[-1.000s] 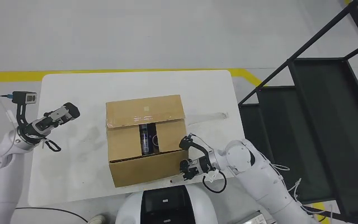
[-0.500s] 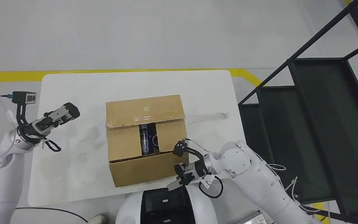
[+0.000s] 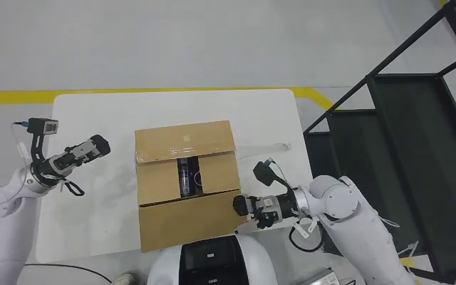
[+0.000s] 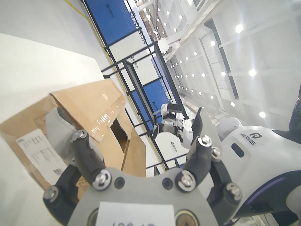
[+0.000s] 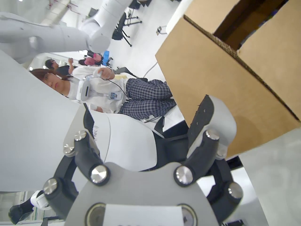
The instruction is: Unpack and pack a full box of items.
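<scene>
Cardboard box bares bottle overhead; left gripper, right gripper jaws gape empty.

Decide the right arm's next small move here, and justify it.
Probably bring the right tool, open and empty by the near right corner of the box, up to the right flap and fold it outward. The flaps leave only a narrow gap over a dark container, likely too tight to reach into.
</scene>
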You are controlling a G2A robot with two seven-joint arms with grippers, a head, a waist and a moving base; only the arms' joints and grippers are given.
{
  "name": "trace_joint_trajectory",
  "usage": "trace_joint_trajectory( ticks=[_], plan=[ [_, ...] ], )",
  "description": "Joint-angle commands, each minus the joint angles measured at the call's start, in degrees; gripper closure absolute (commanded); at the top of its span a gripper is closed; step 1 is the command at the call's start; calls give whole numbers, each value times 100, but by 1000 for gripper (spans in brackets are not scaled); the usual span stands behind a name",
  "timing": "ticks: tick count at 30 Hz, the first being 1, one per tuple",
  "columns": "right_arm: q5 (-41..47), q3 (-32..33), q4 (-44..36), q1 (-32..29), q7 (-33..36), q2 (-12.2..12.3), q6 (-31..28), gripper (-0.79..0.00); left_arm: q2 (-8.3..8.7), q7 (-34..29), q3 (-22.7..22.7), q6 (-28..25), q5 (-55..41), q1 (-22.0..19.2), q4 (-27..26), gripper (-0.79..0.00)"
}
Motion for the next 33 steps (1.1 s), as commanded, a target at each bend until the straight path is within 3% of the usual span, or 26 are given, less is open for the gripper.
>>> trace_joint_trajectory(
  ticks=[1, 9, 13, 21, 26, 33],
  plan=[
    [251, 168, 61, -24, 36, 28, -95, -785, 5, -38, 76, 40, 45, 81, -126, -785],
    [887, 624, 132, -243, -90, 139, -301, -785, 95, -418, 326, 419, -84, 340, -669, -785],
    [1141, 709, 229, -304, -153, 186, -364, -785, 157, -308, 596, 309, 256, 427, -850, -785],
    [1293, 724, 306, -347, -202, 223, -414, -785, 208, -157, 1226, 158, 238, 8, -521, -785],
    [1293, 724, 306, -347, -202, 223, -414, -785, 253, -345, 1539, 346, 53, -259, -390, -785],
    [1293, 724, 306, -347, -202, 223, -414, -785, 411, -579, 1732, 580, 73, -262, -445, -785]
  ],
)
